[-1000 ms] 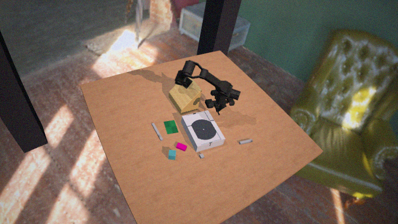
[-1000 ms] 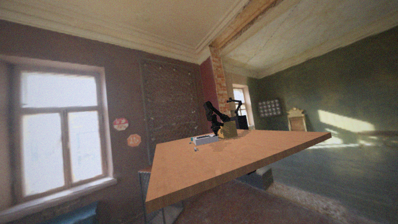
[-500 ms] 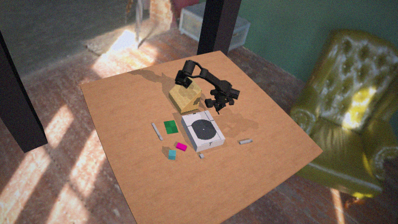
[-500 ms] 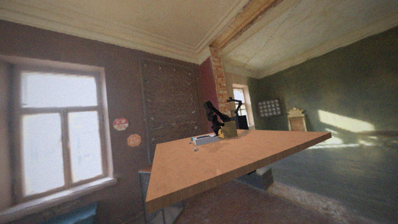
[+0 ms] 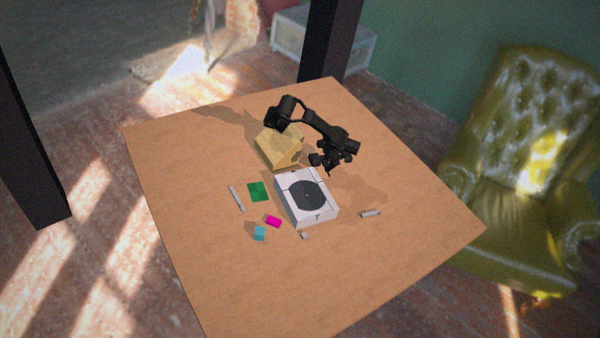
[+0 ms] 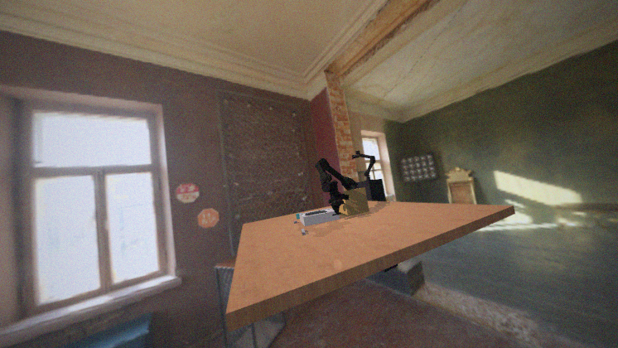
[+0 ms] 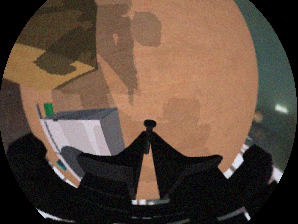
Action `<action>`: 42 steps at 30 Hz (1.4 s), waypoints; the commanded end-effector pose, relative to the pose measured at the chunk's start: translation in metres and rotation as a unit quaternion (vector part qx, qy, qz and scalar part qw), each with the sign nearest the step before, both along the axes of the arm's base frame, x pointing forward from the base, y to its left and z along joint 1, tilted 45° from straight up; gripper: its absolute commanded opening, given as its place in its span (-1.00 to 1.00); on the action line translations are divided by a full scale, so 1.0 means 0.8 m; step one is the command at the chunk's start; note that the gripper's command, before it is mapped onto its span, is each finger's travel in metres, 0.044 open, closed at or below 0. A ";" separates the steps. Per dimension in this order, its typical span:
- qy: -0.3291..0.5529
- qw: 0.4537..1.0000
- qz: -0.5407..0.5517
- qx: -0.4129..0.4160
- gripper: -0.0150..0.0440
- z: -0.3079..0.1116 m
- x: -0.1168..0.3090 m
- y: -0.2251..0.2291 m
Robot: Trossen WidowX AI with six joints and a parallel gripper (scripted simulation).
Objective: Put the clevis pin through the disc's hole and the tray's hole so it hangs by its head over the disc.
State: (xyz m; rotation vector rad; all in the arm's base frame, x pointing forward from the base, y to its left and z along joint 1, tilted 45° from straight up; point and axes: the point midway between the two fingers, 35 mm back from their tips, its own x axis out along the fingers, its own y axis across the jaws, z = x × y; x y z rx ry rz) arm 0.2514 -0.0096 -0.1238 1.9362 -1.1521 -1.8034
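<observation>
one dark disc (image 5: 306,193) flat inside white tray (image 5: 326,220) (image 6: 317,219) (image 7: 80,134); claw (image 5: 328,171) (image 6: 335,212) (image 7: 148,133) grasping pin (image 7: 149,124).

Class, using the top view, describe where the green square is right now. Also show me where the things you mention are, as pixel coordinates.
In the top view, the green square (image 5: 257,191) (image 7: 48,109) lies on the table left of the white tray (image 5: 317,217) (image 7: 113,132), between it and a thin grey bar (image 5: 236,198).
</observation>
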 end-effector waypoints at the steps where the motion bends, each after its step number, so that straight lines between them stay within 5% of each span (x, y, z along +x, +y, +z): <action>1: 0.009 1.000 0.001 -0.004 -0.49 -0.008 -0.008 -0.010; 38: 0.010 1.000 0.001 -0.005 -0.49 -0.039 -0.015 -0.039; 42: 0.005 1.000 -0.001 -0.003 -0.14 -0.038 -0.013 -0.037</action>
